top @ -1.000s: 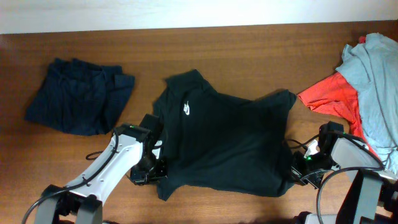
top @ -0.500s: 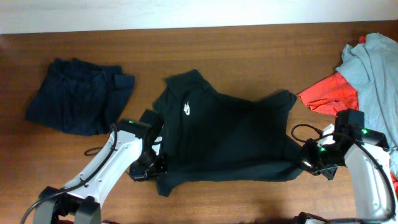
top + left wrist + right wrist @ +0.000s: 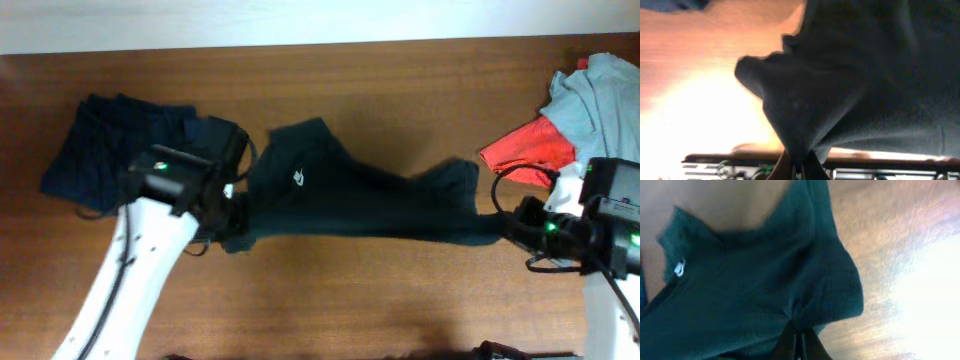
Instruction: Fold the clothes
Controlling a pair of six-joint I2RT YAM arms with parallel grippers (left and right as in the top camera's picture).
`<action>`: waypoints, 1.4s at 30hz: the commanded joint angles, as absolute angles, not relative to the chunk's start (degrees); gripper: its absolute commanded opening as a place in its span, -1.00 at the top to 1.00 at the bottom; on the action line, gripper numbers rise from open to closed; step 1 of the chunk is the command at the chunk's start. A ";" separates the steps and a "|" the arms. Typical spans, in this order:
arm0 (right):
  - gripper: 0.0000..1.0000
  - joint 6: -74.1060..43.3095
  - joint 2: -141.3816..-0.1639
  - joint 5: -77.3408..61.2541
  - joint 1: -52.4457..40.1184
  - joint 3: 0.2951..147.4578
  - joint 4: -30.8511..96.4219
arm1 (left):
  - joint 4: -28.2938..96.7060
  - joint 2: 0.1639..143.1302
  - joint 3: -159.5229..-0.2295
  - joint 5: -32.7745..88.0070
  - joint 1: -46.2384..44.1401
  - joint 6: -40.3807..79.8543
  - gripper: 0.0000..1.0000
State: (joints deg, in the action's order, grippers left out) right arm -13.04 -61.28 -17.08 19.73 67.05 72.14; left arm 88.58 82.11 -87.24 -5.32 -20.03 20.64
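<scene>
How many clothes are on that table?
4: a navy garment far left, the dark shirt at centre, a red garment and a grey garment piled right. More may hide beneath.

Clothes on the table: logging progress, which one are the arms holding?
The dark shirt with the white logo, stretched between left gripper and right gripper; navy clothes, red top and grey top lie untouched.

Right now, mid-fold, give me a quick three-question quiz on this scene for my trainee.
1. True or false: the left gripper is shut on the dark shirt.
2. Which other garment lies nearest the right gripper? A the red garment, B a yellow one, C a striped one.
3. Fill in: in the overhead view, the folded navy pile lies to the shirt's ____.
Key: 1 true; 2 A; 3 left.
</scene>
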 commanded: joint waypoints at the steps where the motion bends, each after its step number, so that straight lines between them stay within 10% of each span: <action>1: 0.92 -12.43 -58.15 -17.06 19.51 74.02 72.99 | 93.32 78.87 -100.27 -14.00 -19.70 20.97 0.99; 42: 0.92 -13.54 -59.55 -21.82 19.51 105.41 86.19 | 96.68 73.36 -136.68 -10.63 -19.70 8.40 1.00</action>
